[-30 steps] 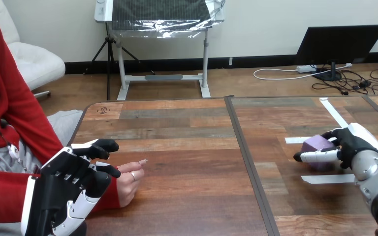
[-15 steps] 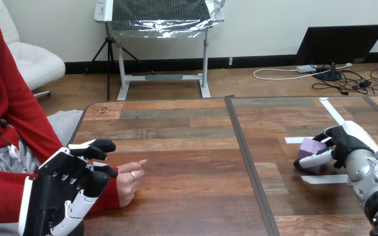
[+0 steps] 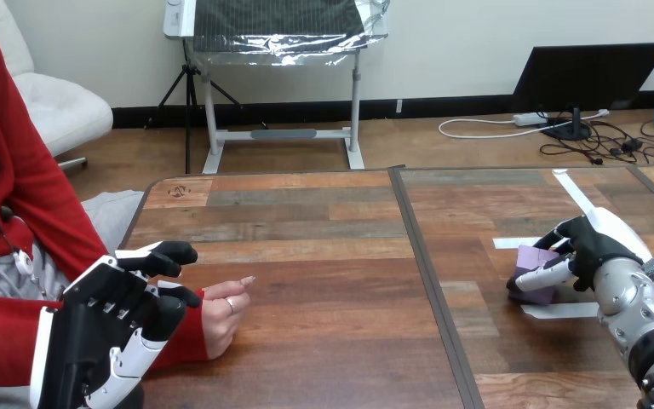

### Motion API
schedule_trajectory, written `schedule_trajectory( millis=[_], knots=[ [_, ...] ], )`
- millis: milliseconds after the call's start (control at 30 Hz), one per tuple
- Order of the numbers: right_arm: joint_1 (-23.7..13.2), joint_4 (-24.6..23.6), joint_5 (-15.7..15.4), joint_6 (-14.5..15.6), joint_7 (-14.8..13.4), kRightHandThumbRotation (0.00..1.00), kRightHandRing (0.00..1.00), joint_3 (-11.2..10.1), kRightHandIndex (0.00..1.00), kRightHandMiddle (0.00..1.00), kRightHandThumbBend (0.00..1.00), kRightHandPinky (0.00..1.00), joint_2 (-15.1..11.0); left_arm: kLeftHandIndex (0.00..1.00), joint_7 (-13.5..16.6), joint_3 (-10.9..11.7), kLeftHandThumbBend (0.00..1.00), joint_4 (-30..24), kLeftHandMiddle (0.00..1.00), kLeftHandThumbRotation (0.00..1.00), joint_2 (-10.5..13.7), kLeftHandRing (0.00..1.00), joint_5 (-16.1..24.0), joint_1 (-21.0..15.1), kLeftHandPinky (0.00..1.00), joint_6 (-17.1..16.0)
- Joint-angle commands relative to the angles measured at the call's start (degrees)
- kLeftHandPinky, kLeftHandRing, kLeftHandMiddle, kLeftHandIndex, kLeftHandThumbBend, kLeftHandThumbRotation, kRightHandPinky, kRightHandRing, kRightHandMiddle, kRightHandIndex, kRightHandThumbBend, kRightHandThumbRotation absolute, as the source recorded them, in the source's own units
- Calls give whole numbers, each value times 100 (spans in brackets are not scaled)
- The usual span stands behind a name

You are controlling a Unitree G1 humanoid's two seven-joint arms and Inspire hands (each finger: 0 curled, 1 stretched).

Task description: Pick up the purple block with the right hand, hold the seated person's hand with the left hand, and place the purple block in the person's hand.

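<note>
One purple block (image 3: 531,259) is clasped by the right hand (image 3: 594,247) at the desk's (image 3: 324,281) right; lower left, the left hand (image 3: 111,311) is seen over the person's hand (image 3: 220,317), holding nothing.

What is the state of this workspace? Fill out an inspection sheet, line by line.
surface: brown plank-patterned wooden table, with a dark seam down its middle.
job's things: purple block on the table's right part, inside the right hand; the person's hand, red-sleeved, rests on the table at the left.
clutter: white tape strips stuck to the table near the purple block.
hands: right hand curled round the purple block; left hand beside and partly over the person's hand, holding nothing.
cables: nothing seen on the table.
surroundings: a person seated at the table's left side.
</note>
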Motion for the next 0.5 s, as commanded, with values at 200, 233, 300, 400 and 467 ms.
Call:
schedule_trajectory(
  millis=[200, 233, 300, 400, 467],
  knots=[
    [-340, -117, -108, -138, -176, 0, 59, 81, 56, 61, 74, 49, 33, 47, 8, -127, 95, -197, 64, 41, -219, 68, -49, 621, 42, -6],
    [-340, -119, -110, -148, -173, 0, 59, 81, 55, 61, 74, 50, 27, 47, 15, -123, 95, -187, 64, 41, -221, 69, -31, 614, 42, -25],
    [-339, -124, -111, -165, -170, 0, 59, 73, 55, 61, 74, 50, 22, 47, 22, -118, 95, -172, 64, 41, -219, 69, -4, 607, 42, -49],
    [-345, -117, -161, -138, -172, 0, 59, 104, 54, 61, 74, 51, 16, 47, 18, -133, 94, -210, 64, 41, -212, 69, -28, 623, 42, -8],
    [-340, -120, -143, -156, -183, 0, 58, 76, 54, 60, 74, 51, 18, 47, -15, -136, 94, -194, 64, 41, -202, 69, -63, 611, 42, -9]
  ],
)
